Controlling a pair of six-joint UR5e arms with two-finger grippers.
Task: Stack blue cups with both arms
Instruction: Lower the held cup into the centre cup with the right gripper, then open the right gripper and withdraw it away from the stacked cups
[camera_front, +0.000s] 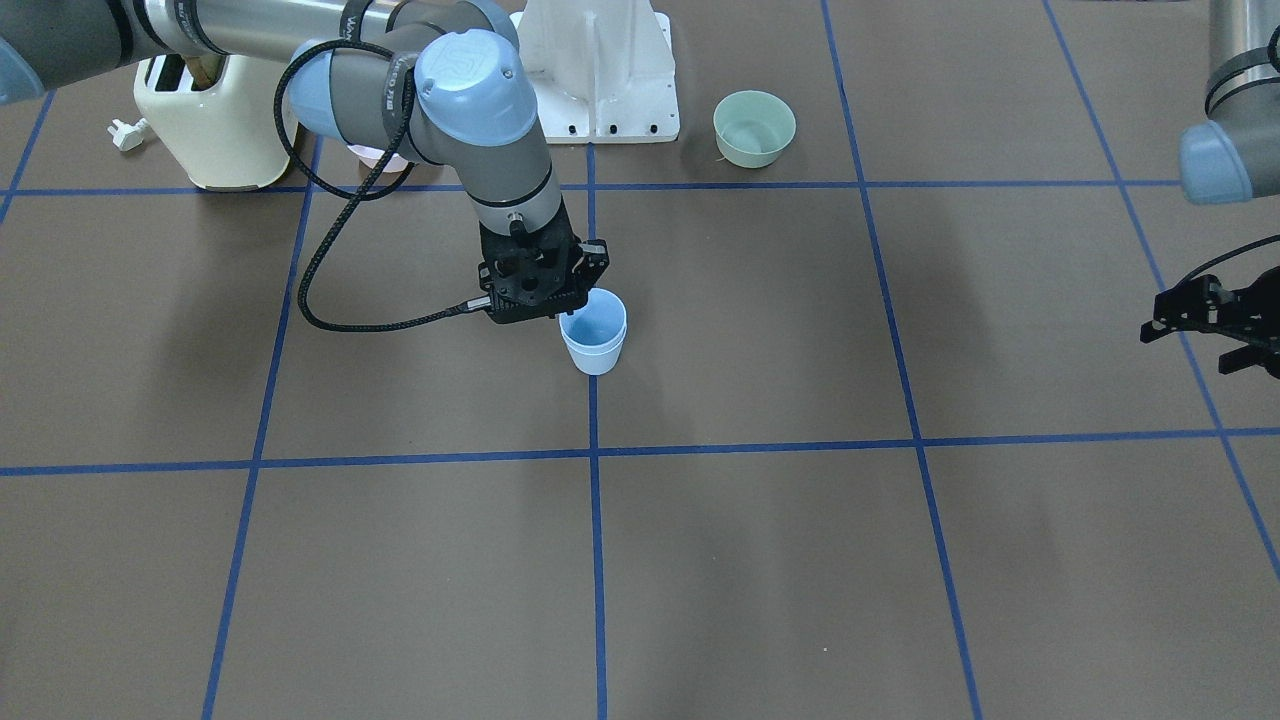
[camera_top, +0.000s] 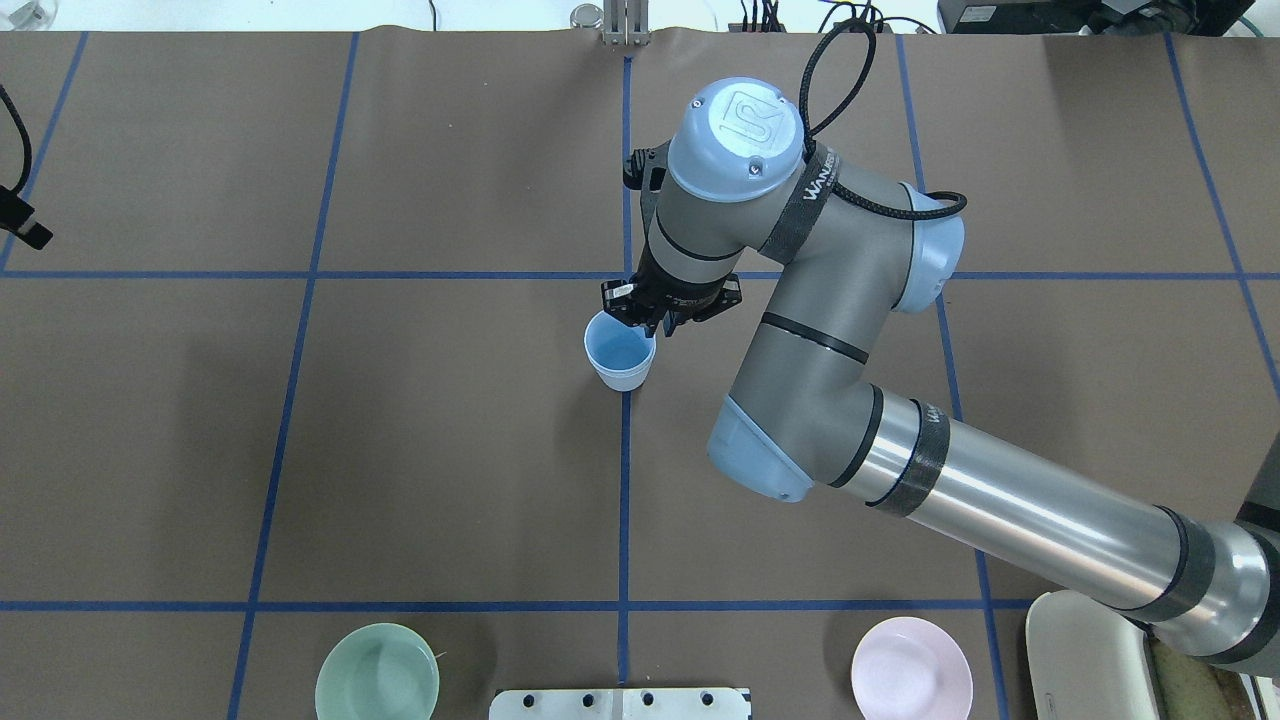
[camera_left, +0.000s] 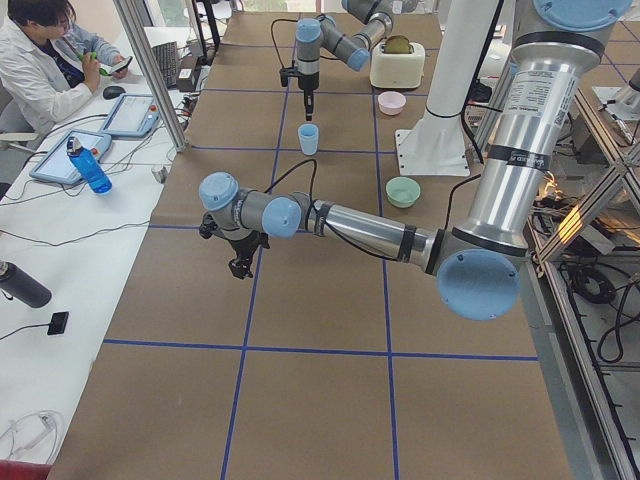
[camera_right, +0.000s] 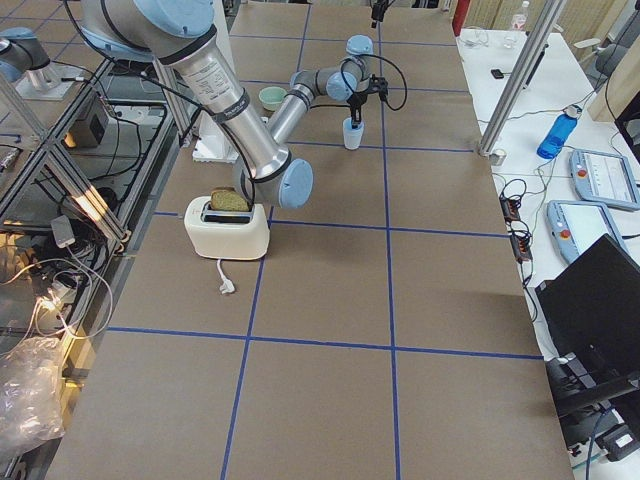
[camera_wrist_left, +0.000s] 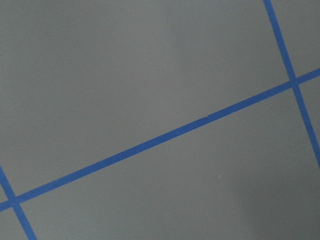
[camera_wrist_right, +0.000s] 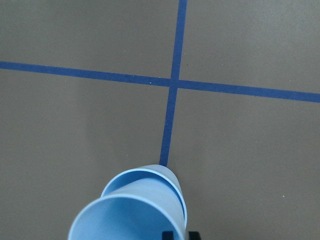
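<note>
Two pale-blue cups (camera_front: 594, 332) stand nested, one inside the other, on the blue tape line at the table's middle; they also show in the overhead view (camera_top: 620, 355) and the right wrist view (camera_wrist_right: 132, 210), where both rims are visible. My right gripper (camera_front: 556, 300) reaches down at the stack's rim on the robot's side, and its fingertips (camera_wrist_right: 167, 234) stand close together on the upper cup's wall. My left gripper (camera_front: 1200, 335) hangs open and empty over bare table far to the side. The left wrist view shows only table and tape.
A green bowl (camera_front: 754, 128) and a pink bowl (camera_top: 911, 672) sit near the white base (camera_front: 600, 80). A cream toaster (camera_front: 210, 120) stands beside the right arm. An operator (camera_left: 45, 60) sits at the side desk.
</note>
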